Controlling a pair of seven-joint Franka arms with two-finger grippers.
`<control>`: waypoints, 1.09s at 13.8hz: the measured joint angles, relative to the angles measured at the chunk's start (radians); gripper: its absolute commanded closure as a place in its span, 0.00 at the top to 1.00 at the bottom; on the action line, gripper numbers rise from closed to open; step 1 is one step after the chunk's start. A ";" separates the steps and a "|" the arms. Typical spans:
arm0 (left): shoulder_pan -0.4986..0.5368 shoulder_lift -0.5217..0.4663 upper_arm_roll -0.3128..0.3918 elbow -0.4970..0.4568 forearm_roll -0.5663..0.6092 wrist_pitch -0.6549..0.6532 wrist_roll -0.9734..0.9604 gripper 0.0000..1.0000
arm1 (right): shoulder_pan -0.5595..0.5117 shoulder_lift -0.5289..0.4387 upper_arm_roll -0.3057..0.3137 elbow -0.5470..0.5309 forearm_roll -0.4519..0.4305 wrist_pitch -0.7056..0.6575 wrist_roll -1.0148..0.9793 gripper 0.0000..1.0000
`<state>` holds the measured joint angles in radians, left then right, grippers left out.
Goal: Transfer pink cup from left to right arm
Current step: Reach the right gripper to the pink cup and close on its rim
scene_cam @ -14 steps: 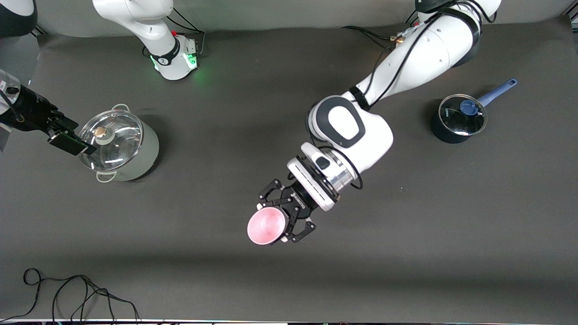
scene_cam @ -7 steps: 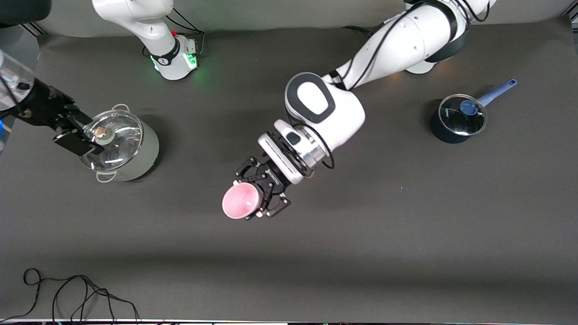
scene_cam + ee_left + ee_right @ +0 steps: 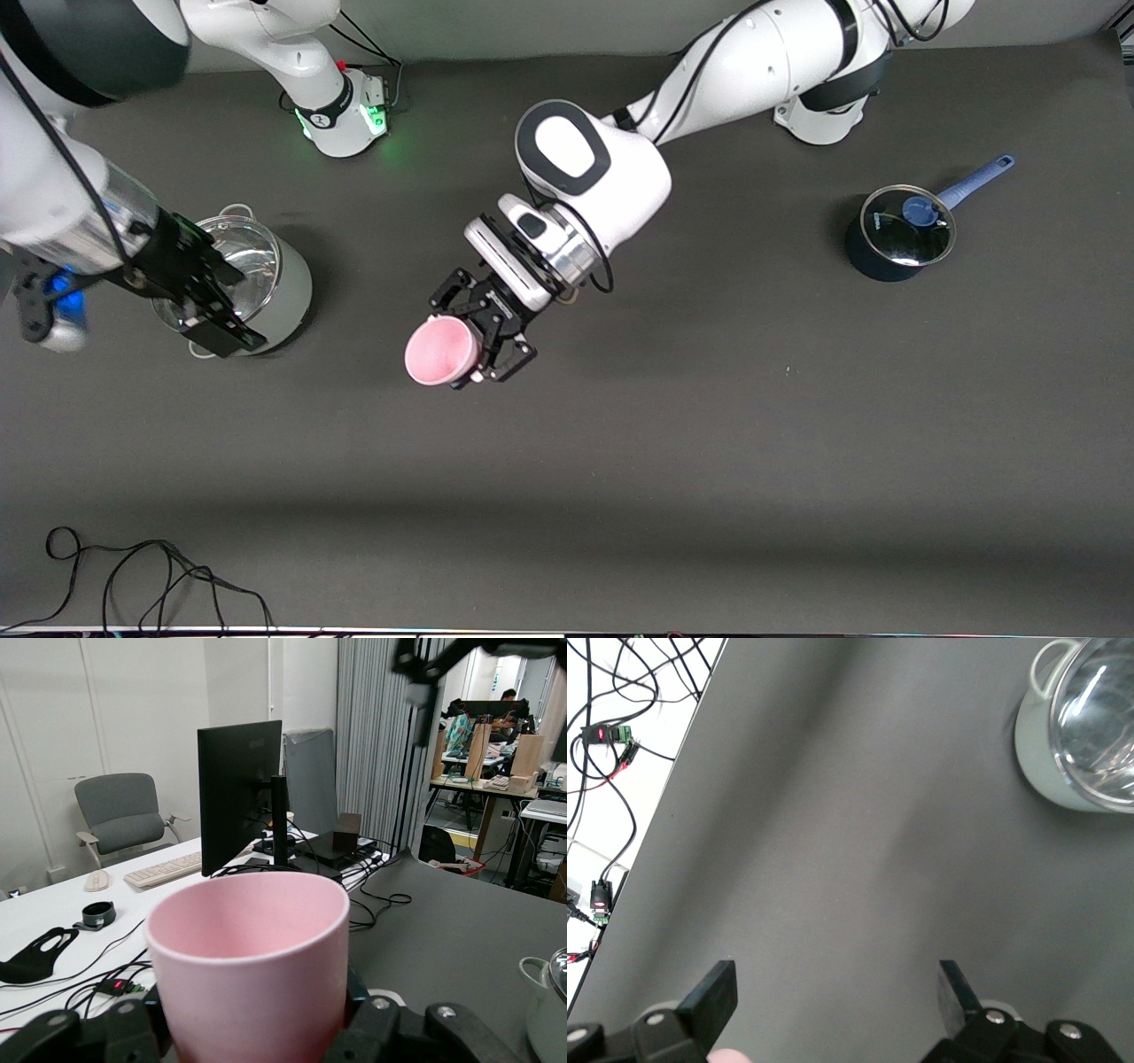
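Note:
The pink cup (image 3: pixel 436 352) is gripped by its side wall in my left gripper (image 3: pixel 474 341), held upright above the middle of the table with its mouth up. In the left wrist view the cup (image 3: pixel 252 966) fills the foreground between the claw fingers (image 3: pixel 390 1032) of the left gripper (image 3: pixel 257 1036). My right gripper (image 3: pixel 221 306) is open and empty, in the air over the steel pot's side, apart from the cup. In the right wrist view its fingers (image 3: pixel 713 997) stand wide apart around the right gripper's middle (image 3: pixel 835 992) over bare table.
A steel pot with a glass lid (image 3: pixel 266 275) stands toward the right arm's end and shows in the right wrist view (image 3: pixel 1076 735). A dark saucepan with a blue handle (image 3: pixel 899 235) stands toward the left arm's end. A loose black cable (image 3: pixel 133 576) lies near the front edge.
My left arm has carried the cup away from the front camera and toward the right arm's end. My right arm has swung in over the steel pot, toward the cup.

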<state>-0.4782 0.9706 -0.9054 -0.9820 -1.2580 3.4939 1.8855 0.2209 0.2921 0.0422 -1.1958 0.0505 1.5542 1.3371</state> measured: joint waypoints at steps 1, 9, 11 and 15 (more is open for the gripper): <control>-0.005 0.000 0.001 0.001 0.000 0.004 -0.001 0.00 | 0.016 0.018 0.000 0.020 -0.003 -0.005 0.010 1.00; -0.076 -0.002 0.137 0.015 0.001 0.003 -0.118 0.00 | 0.146 0.040 0.033 0.049 0.005 -0.022 0.086 1.00; -0.108 -0.002 0.180 0.023 0.002 0.004 -0.154 0.00 | 0.147 0.056 0.036 0.067 0.029 -0.015 0.099 1.00; -0.117 -0.003 0.195 0.028 0.002 0.004 -0.163 0.00 | 0.144 0.121 0.036 0.127 0.063 0.060 0.118 1.00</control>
<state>-0.5949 0.9672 -0.7106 -0.9541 -1.2557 3.4978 1.7230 0.3646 0.4131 0.0781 -1.0686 0.1140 1.6142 1.4556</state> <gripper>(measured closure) 0.308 0.000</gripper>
